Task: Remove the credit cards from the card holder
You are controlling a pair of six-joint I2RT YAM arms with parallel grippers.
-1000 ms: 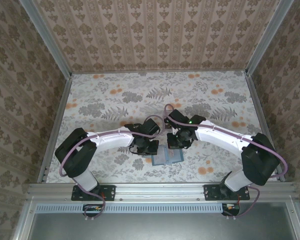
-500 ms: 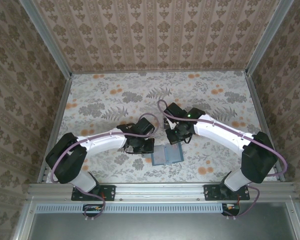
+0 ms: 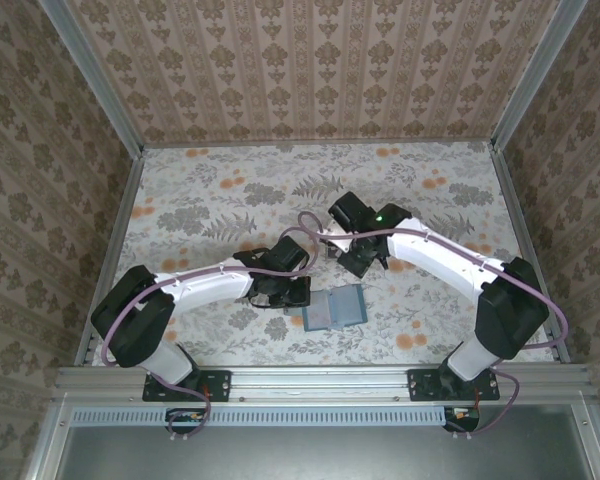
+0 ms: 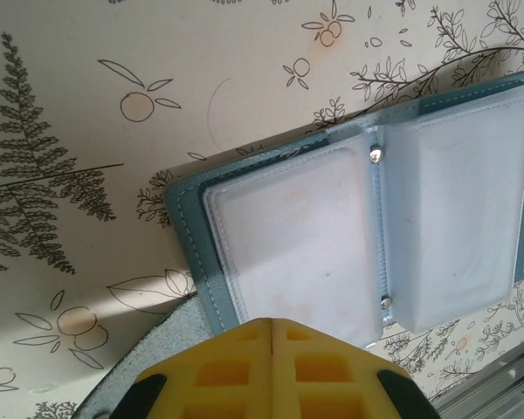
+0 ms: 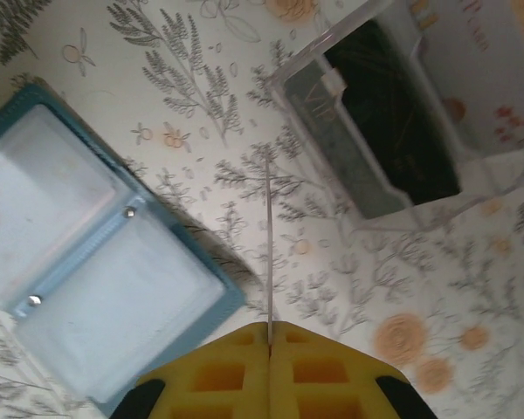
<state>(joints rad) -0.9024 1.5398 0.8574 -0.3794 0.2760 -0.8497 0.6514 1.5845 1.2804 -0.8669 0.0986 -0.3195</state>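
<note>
1. Top external view
   - The card holder [image 3: 335, 307] lies opened flat on the desk [image 3: 210, 200], close to the arm bases.
   - The left hand [image 3: 283, 292] is just beside the card holder's left edge.
   - The right hand [image 3: 352, 262] is near the card holder's far side, raised off it.

2. Left wrist view
   - The left hand [image 4: 271, 327] has its yellow fingers pressed together with nothing between them.
   - The fingertips meet the near edge of the card holder [image 4: 332, 218]. This is probably a hold-down, so the holder cannot slide or fold while cards are drawn out.
   - Both frosted pockets face up, and their contents cannot be made out.

3. Right wrist view
   - The right hand [image 5: 269, 327] is clamped on one credit card [image 5: 267, 236], seen edge-on as a thin pale line.
   - The card is clear of the card holder [image 5: 96, 262], just beyond its right corner, so this extraction appears complete.
   - A clear plastic tray [image 5: 332, 83] lies farther out from that corner, and a dark grey card [image 5: 393, 131] appears to lie inside it.
   - The tray is the likely drop point, which would explain why the held card is aimed toward it.
</note>
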